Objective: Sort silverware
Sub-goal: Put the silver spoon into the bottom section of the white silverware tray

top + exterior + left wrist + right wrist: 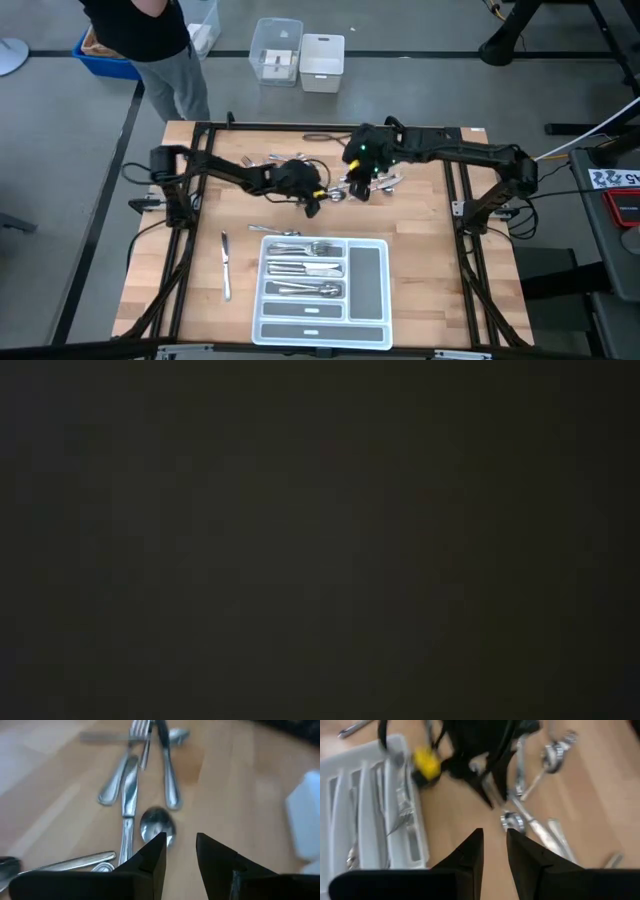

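Loose silverware (388, 182) lies in a heap on the wooden table, behind the white tray (368, 278). The tray holds sorted forks, knives and spoons. My left gripper (180, 842) is open and low over the heap. A spoon bowl (157, 824) lies just beyond its fingertips, with knives and forks (129, 790) farther on. My right gripper (494, 837) hangs open above the table with nothing between its fingers. It faces my left gripper (485, 775) across a spoon (512, 822) and other pieces. The low view is dark.
A single knife (226, 265) lies left of the tray and another piece (280, 232) just behind it. Beyond the table's far edge are a person (150, 40) and a clear bin and a white one.
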`<state>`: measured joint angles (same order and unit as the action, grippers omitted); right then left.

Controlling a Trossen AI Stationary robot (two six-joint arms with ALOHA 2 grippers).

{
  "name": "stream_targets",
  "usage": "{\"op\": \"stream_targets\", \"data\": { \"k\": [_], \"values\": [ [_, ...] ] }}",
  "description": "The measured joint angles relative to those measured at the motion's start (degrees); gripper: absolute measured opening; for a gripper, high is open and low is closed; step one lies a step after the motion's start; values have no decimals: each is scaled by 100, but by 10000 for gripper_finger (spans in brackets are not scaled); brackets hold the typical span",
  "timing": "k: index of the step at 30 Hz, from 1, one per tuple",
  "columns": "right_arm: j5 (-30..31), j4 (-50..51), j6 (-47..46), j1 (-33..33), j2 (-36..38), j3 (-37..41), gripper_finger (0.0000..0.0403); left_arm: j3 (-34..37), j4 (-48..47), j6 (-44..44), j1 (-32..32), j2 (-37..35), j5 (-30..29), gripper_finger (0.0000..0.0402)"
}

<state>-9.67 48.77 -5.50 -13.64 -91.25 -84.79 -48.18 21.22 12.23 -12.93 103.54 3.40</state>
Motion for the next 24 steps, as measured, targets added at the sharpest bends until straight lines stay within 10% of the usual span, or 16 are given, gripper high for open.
{"op": "stream_targets", "data": {
  "k": [7,24],
  "values": [
    [-37,123,10,-454,3,0,85,-964,-1702,-919,2,649,-143,95],
    [4,72,295,-512,3,0,85,-1034,-1723,-1244,26,1048,-597,45]
  ]
}}
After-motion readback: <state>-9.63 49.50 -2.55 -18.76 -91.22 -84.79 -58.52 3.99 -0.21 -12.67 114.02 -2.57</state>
